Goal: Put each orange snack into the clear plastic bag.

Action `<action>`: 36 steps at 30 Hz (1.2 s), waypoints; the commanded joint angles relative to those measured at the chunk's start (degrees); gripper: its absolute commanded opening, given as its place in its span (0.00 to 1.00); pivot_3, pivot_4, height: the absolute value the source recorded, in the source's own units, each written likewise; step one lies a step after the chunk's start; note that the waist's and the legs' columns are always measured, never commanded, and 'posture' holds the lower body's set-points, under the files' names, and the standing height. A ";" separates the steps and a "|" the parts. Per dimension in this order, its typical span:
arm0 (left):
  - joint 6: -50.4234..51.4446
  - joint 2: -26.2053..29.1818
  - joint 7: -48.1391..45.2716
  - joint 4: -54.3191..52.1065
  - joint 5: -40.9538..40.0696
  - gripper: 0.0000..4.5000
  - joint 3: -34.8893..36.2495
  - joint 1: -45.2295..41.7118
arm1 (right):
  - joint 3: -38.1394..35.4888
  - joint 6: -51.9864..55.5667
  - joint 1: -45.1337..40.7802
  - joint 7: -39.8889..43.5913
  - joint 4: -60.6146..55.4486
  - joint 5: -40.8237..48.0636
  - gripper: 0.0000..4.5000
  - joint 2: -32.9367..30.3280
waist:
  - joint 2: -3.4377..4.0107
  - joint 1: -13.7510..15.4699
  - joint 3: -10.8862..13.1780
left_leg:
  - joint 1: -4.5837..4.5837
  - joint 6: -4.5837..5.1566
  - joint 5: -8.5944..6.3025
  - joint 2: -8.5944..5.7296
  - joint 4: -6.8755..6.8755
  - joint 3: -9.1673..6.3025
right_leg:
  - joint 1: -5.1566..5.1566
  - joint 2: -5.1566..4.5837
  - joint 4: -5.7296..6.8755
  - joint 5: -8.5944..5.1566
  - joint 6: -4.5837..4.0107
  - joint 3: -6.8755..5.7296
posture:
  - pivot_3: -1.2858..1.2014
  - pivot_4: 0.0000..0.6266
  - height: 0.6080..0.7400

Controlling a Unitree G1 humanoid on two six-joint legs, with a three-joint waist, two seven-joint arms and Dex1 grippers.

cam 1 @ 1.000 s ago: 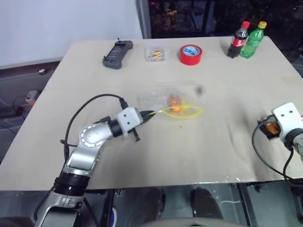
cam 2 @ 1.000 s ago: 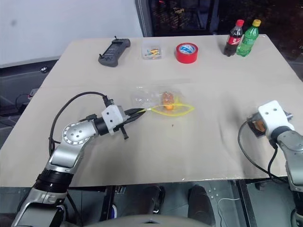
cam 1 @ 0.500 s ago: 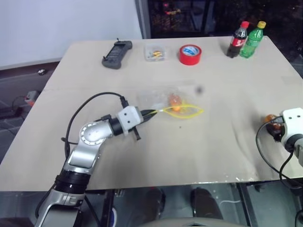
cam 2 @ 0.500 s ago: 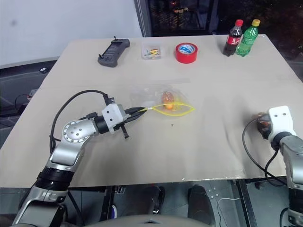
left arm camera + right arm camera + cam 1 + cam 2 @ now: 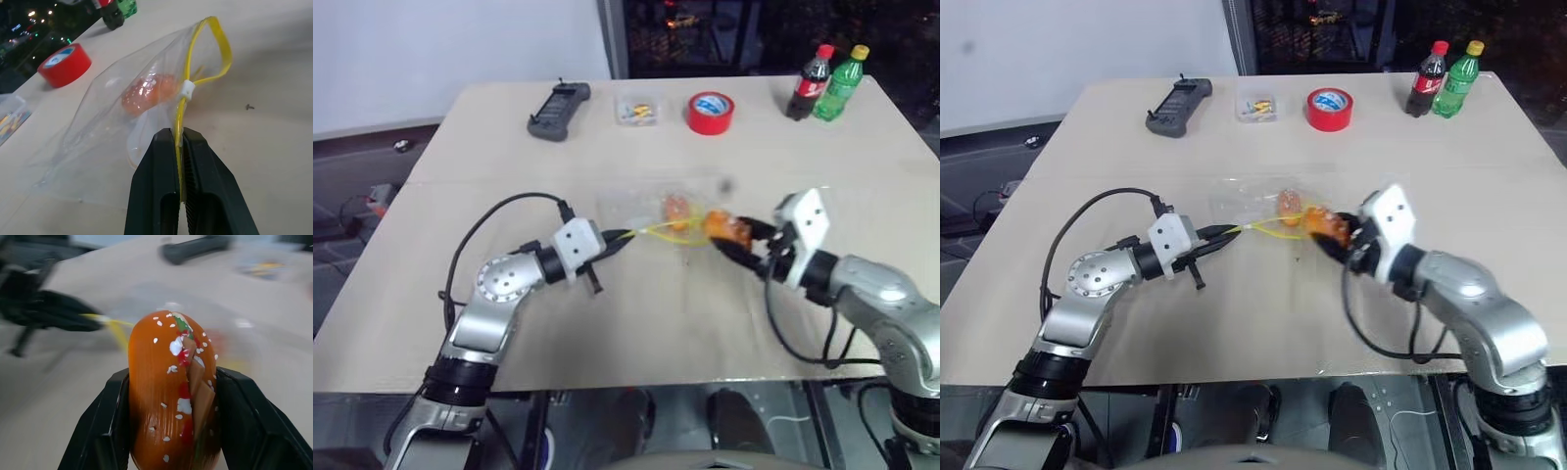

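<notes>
the left tool [image 5: 619, 238] pinches the clear bag [image 5: 651, 211] by its yellow edge to keep it open, one snack [image 5: 146, 93] inside, while the right tool [image 5: 729, 240] grips the other snack [image 5: 725, 230] at its mouth.

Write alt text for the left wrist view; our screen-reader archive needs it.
The left gripper pinches the yellow seal strip of the clear plastic bag, holding its mouth open above the table. One orange snack lies inside; a red tape roll sits behind.
</notes>
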 commanded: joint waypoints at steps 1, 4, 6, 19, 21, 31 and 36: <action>0.51 0.68 0.61 -3.98 -1.19 0.00 1.95 0.69 | 2.44 -1.03 -1.28 -0.25 0.41 -1.01 0.53 -0.14 | 0.00 -0.07 0.00 | 0.00 0.00 0.00 0.00 0.00 -0.01 | 0.00 0.01 0.01 0.00 0.00 -0.01 | 0.52 0.24 1.00; 0.61 1.15 0.14 -5.45 -1.34 0.00 1.99 1.82 | 4.78 -2.49 -2.96 -0.48 4.91 -3.00 0.53 1.00 | 0.02 -0.39 0.00 | 0.03 -0.01 0.00 0.04 -0.01 -0.01 | 0.00 0.06 0.03 0.00 0.00 -0.02 | 0.52 0.24 1.00; 0.69 1.32 -0.08 -6.38 -1.44 0.00 1.99 2.53 | 6.49 -3.98 -4.19 -0.36 8.67 -4.75 0.53 1.74 | 0.02 -0.51 0.00 | 0.06 -0.01 0.00 0.07 -0.01 0.03 | -0.01 0.08 0.07 0.00 0.00 0.02 | 0.52 0.24 1.00; -0.71 2.84 -3.18 -7.15 -0.95 0.00 0.68 3.87 | 9.91 -12.25 -13.26 0.57 28.88 -8.91 0.53 13.98 | 0.03 -0.66 0.00 | 0.07 -0.02 0.01 0.09 -0.03 0.03 | -0.03 0.13 0.08 0.00 -0.01 0.04 | 0.52 0.24 1.00; -0.72 3.00 -2.88 -6.99 -0.58 0.00 0.72 4.04 | 11.10 -14.62 -13.78 2.65 29.65 -9.19 0.53 15.26 | 0.03 -0.64 0.01 | 0.07 -0.02 0.00 0.08 -0.03 0.03 | -0.04 0.12 0.07 0.00 -0.01 0.04 | 0.52 0.24 1.00; 2.09 2.41 -0.24 -8.28 -1.50 0.00 2.51 6.08 | 15.58 -23.46 -16.68 4.59 35.30 -16.94 0.90 16.93 | 0.05 -1.05 0.00 | 0.11 -0.03 0.01 0.10 -0.04 0.03 | -0.05 0.17 0.11 0.00 -0.01 0.06 | 0.52 0.24 1.00; 6.09 1.64 2.29 -7.84 -3.17 0.00 4.88 6.43 | 13.18 -24.75 -11.34 9.63 22.63 -16.85 1.00 7.63 | 0.06 -0.54 0.01 | 0.08 -0.02 0.00 0.08 -0.04 0.00 | -0.05 0.16 0.05 0.00 -0.01 0.05 | 0.52 0.24 1.00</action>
